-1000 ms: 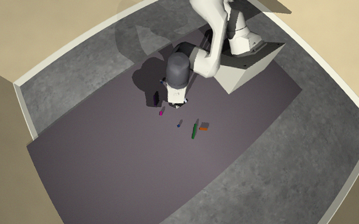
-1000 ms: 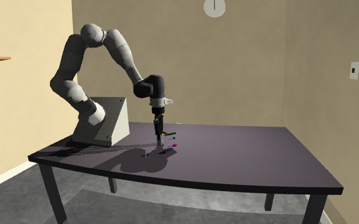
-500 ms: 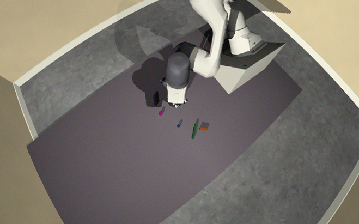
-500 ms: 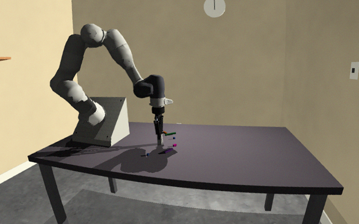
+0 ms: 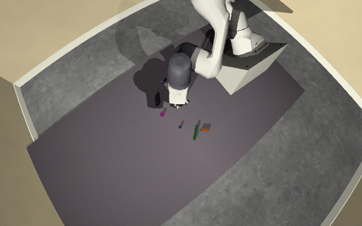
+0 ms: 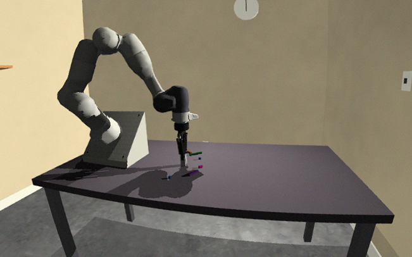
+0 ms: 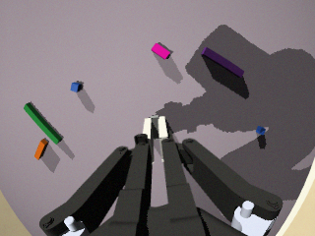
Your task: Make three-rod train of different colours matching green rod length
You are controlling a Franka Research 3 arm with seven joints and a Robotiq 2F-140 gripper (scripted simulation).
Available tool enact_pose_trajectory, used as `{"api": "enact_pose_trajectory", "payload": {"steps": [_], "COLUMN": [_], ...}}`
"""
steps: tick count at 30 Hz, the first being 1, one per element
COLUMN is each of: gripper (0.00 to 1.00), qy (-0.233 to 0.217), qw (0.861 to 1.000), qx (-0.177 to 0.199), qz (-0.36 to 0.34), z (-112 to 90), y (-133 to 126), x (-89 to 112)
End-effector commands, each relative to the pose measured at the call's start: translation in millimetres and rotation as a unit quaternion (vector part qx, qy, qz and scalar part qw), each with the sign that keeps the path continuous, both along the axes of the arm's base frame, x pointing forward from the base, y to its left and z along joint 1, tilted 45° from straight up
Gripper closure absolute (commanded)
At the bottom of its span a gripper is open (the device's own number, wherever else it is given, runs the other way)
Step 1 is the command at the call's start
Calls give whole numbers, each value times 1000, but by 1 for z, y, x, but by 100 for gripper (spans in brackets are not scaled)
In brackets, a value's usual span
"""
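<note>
My gripper (image 7: 156,127) stands upright with its fingertips down at the table, and also shows in the overhead view (image 5: 178,105) and the side view (image 6: 183,162). Its fingers are closed to a narrow gap on a small grey rod (image 7: 156,125), mostly hidden between the white pads. The green rod (image 5: 196,132) lies flat, with the orange rod (image 5: 205,130) just beside its upper end. A blue rod (image 5: 180,126) lies between them and the magenta rod (image 5: 162,114). The purple rod (image 5: 156,100) lies in the arm's shadow. A second blue rod (image 7: 260,130) lies to the gripper's other side.
The robot's base block (image 5: 248,71) stands on the table's far end behind the arm. The rods all lie within a small patch near the gripper. The table's edge runs well away from the purple rod.
</note>
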State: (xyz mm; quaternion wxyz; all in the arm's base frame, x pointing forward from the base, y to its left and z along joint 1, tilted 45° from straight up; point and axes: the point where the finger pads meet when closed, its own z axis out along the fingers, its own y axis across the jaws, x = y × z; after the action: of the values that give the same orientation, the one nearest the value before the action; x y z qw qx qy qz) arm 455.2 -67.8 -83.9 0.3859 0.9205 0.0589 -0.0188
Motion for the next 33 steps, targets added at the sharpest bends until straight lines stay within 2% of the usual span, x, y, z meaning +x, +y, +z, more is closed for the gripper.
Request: {"api": "enact_pose_trajectory", "payload": {"steps": [1,17,21,29,33], "gripper": [97,97,97,97,97], "qy": [1,1,1,1,1], "qw": [1000,1000,1000,1000,1000], "qx": [0,0,0,0,0], "qz": [3,3,3,3,3], "z": [-1,3,17,57,64], "y": [1,5,19,60,67], "x": [1,1,0,0,0]}}
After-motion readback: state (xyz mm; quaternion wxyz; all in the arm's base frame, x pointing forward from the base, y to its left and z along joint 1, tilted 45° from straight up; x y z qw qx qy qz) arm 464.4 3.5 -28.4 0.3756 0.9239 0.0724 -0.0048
